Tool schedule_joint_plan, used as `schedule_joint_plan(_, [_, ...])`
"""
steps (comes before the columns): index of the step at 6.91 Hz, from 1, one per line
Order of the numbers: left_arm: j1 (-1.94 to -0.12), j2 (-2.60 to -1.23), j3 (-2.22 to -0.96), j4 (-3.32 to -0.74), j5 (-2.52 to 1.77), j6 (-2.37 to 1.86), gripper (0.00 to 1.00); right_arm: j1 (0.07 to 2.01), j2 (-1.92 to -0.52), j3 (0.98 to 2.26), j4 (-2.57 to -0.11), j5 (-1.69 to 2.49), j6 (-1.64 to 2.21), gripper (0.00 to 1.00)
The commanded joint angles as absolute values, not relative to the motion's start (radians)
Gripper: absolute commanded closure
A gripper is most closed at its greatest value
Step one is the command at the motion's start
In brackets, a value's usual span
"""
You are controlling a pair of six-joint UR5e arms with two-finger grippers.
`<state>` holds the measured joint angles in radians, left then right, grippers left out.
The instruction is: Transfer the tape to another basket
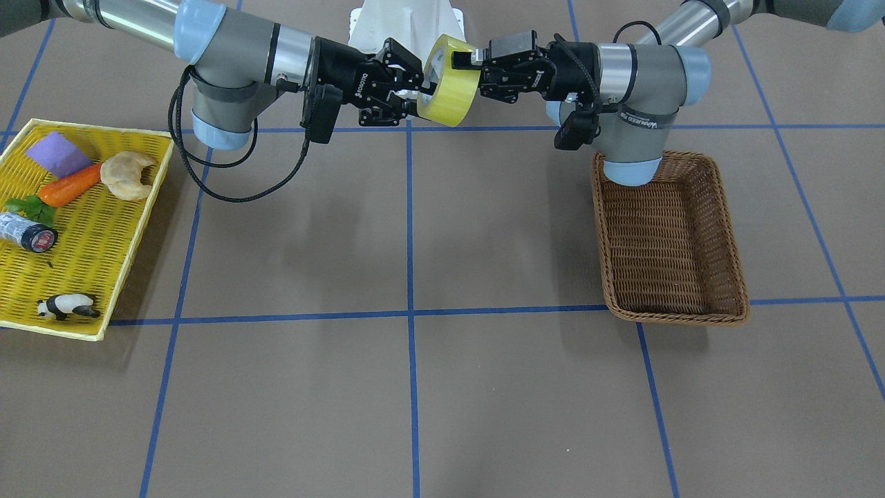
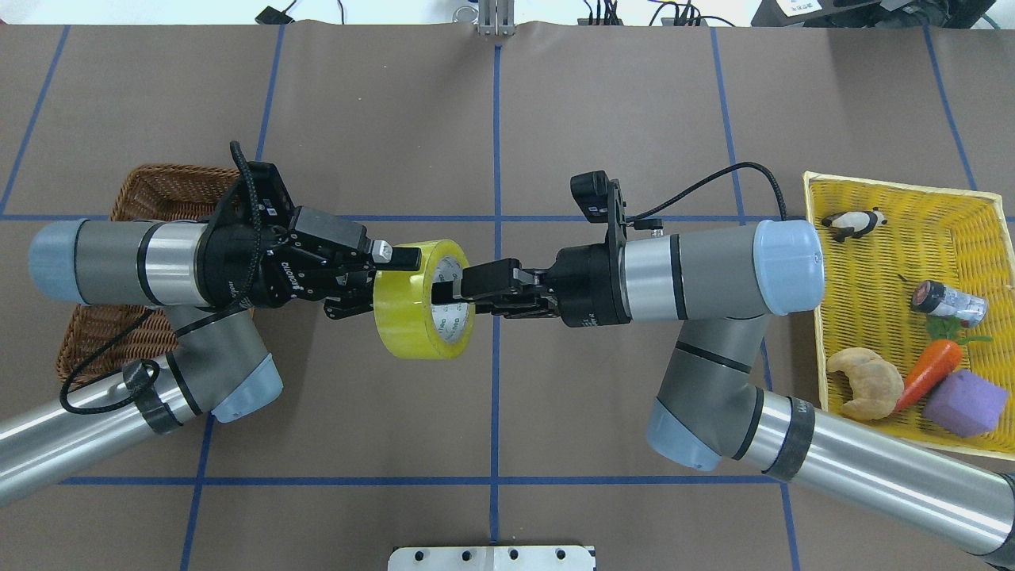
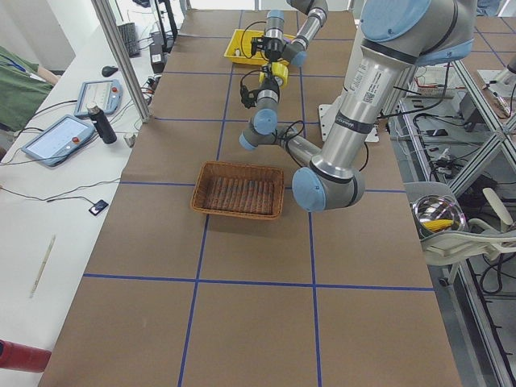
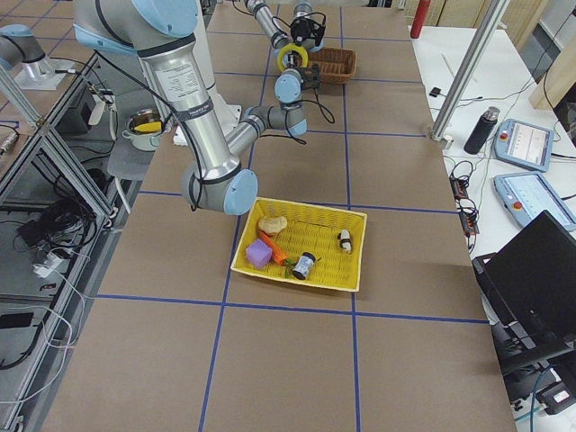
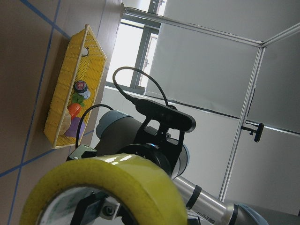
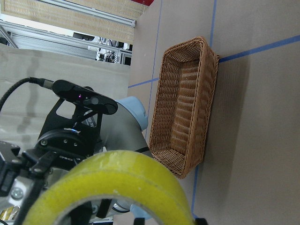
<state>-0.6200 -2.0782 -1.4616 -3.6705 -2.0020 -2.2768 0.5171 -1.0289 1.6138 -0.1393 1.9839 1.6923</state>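
The yellow-green tape [image 1: 453,93] hangs in the air over the table's middle, held between my two grippers; it also shows in the overhead view [image 2: 412,317]. My right gripper [image 1: 415,93] is opening to let go of the roll's wall, one finger inside the core [image 2: 468,289]. My left gripper [image 1: 473,75] meets the roll from the other side, one finger over its outer rim [image 2: 388,281], and looks shut on it. The brown wicker basket [image 1: 733,242] stands empty under my left arm [image 2: 158,182]. Both wrist views show the roll close up: left [image 5: 122,178], right [image 6: 117,178].
A yellow mesh tray [image 1: 90,235] on my right side holds a croissant [image 1: 128,174], a carrot [image 1: 69,185], a purple block [image 1: 59,153], a toy panda [image 1: 68,306] and a dark cylinder with a red end [image 1: 28,234]. Blue tape lines grid the brown table.
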Motion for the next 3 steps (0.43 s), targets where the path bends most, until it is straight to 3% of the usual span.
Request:
schedule_joint_plan(1, [-0.617,-2.077,-1.462,-3.671,-2.002,-2.276,1.00,0.517,-1.017,1.620,-0.140,1.967,1.733,0.00])
schedule_joint_plan(3, [-0.615,-2.079,-1.465,-3.671,-2.002,-2.278,1.00,0.517,-1.023,1.620,-0.143,1.962,1.736,0.00])
